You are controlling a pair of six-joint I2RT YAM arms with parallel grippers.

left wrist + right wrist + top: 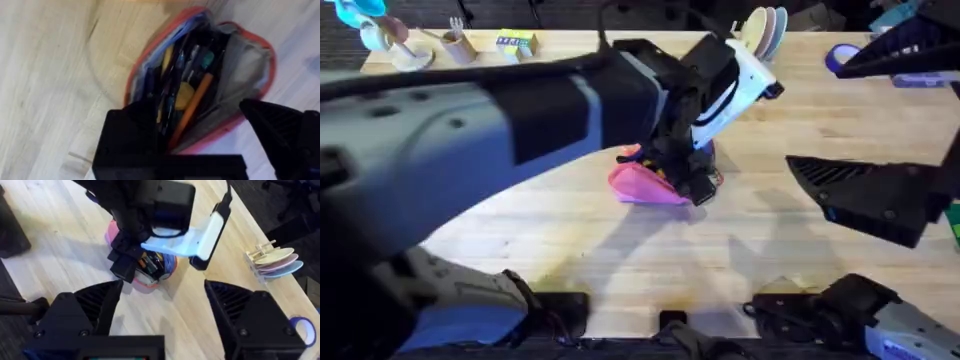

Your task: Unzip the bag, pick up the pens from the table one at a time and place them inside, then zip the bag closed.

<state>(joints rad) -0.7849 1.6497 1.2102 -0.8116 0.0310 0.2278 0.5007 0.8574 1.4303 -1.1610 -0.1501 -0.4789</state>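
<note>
The pink bag lies mid-table with its zipper open. In the left wrist view the bag gapes, and an orange pen lies inside it among several other dark pens. My left gripper hangs just above the opening, open, with one finger on either side of the pouch and nothing pinched. From overhead the left gripper covers part of the bag. My right gripper is open and holds nothing. It hovers off to the right and faces the bag.
A rack of pastel plates stands at the back of the table, with a purple tape roll to its right. A cup and a small box sit at the back left. The left arm spans the left half of the table.
</note>
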